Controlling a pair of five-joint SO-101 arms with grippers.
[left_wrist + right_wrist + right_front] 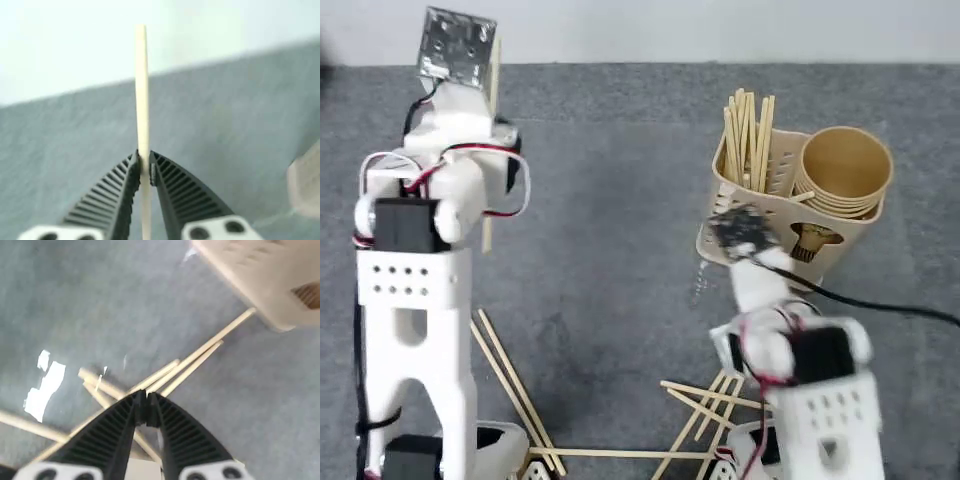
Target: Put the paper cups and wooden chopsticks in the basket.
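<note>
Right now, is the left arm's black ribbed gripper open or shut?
Shut. In the left wrist view the left gripper clamps a pale wooden chopstick between its fingertips, with no gap either side.

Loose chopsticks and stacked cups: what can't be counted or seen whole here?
- Loose chopsticks: high view, ends run under the arm bases and off the bottom edge; count unclear.
- Paper cups: high view, nested in the basket, only rims show; number unclear.
- Held chopstick: left wrist view, one end passes between the fingers of the left gripper and out of the picture.
- Basket: right wrist view, blurred and cut off by the picture's edge.
</note>
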